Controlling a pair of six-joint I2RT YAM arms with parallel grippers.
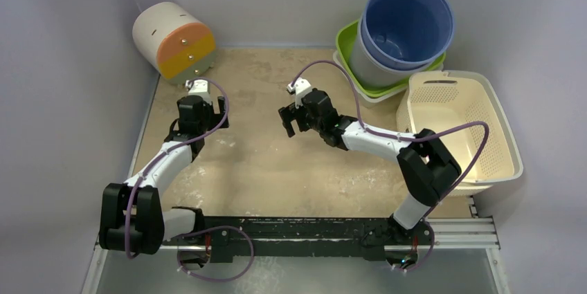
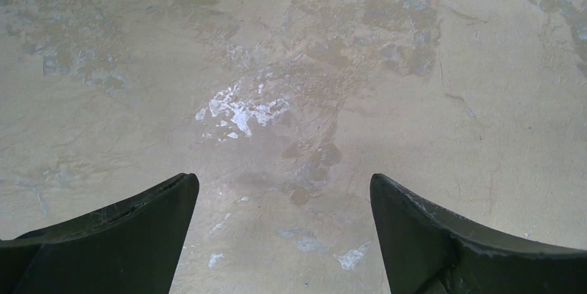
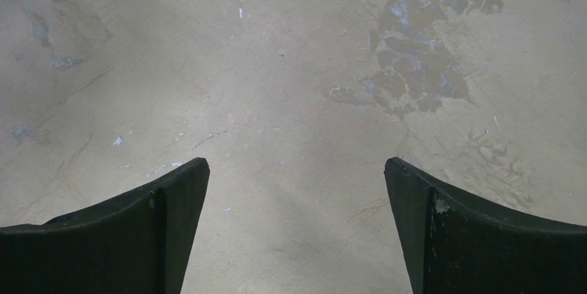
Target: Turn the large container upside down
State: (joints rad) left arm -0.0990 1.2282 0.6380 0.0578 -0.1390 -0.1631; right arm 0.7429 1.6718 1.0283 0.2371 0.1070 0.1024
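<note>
From above, the left gripper [image 1: 199,120] and right gripper [image 1: 291,124] are hanging over the worn tabletop [image 1: 263,162], both empty. The cream perforated basket [image 1: 484,145] is sitting upright at the right edge, well apart from both

Left wrist: the jaws are standing wide apart, grasping nothing

Right wrist: the jaws are likewise gaping over bare tabletop

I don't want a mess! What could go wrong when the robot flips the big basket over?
The cream basket sits close beside the stacked blue bucket, so swinging it over might knock that stack down. The right arm's purple cable loops above the basket and could snag on its rim. The basket is wide, so the open right gripper pinching just one rim might let it slip.
</note>
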